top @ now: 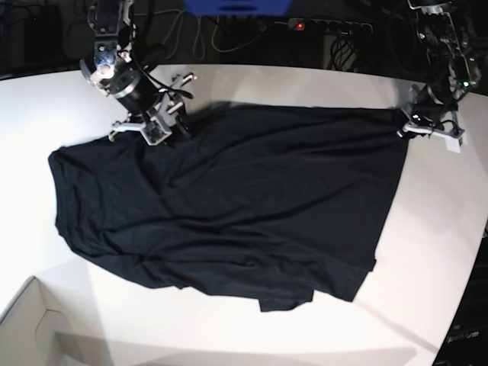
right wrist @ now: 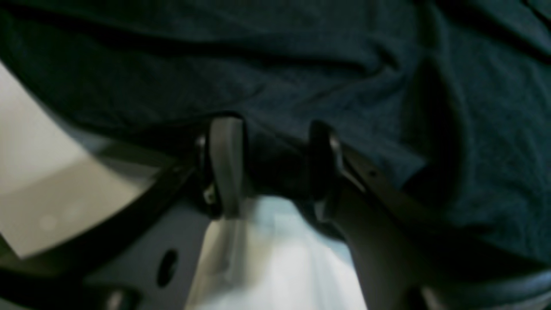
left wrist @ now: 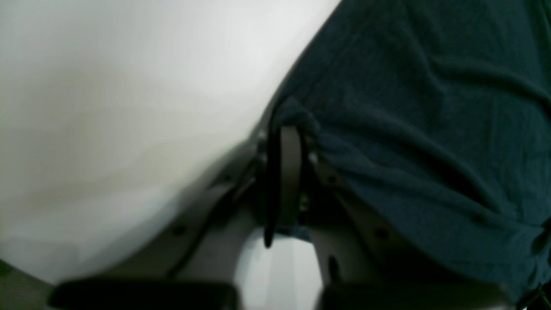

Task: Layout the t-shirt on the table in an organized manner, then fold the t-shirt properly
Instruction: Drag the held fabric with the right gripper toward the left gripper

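T-shirt [top: 229, 206] spread on tabletop [top: 427, 252], long axis between your arms. Left fingers [left wrist: 287, 129] pinch far corner; right fingers [right wrist: 230, 159] spread apart over opposite far edge.

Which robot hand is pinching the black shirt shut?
The left gripper: its fingers are shut on the t-shirt corner. The right gripper has its fingers apart.

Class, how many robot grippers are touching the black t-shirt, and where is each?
2. The right gripper sits at the t-shirt far edge, jaws apart; the left gripper pinches its far corner.
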Controlling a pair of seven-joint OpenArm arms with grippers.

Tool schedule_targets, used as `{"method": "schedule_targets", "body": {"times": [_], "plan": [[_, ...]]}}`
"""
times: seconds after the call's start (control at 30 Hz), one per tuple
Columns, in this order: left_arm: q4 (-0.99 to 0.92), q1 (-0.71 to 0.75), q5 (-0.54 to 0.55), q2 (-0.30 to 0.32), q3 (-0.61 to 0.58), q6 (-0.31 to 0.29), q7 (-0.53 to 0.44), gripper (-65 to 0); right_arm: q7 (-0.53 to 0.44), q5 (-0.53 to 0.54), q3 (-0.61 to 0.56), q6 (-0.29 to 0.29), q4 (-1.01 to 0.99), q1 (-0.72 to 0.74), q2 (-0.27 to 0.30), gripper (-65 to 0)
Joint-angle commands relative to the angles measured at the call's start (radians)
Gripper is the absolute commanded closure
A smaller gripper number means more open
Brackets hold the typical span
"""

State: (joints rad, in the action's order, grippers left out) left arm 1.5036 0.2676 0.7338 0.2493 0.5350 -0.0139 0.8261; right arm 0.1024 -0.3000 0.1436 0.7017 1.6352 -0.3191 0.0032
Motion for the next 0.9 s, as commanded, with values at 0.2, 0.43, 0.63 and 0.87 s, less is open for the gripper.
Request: {"method": "schedule_targets", "body": {"times": [0.2,0.43,0.63,0.87], "plan": [[0.01,0.0,-0.001,0.009,0.004,0.01,0.005,0.0,0.052,0.017,0.0,-0.004,-0.059,0.05,0.004,-26.7],[0.01,0.002,-0.001,0.009,0.004,0.01,0.005,0.0,0.053,0.017,0.0,-0.004,-0.071,0.076,0.036,-24.0],[0.01,0.002,-0.001,0.009,0.004,0.01,0.005,0.0,0.053,0.017,-0.008,-0.004,0.006,0.074,0.054,-2.3],[0.01,0.0,-0.001,0.009,0.004,0.01,0.005,0.0,0.059,0.017,-0.008,-0.004,0.035,0.117,0.057,0.0]]}}
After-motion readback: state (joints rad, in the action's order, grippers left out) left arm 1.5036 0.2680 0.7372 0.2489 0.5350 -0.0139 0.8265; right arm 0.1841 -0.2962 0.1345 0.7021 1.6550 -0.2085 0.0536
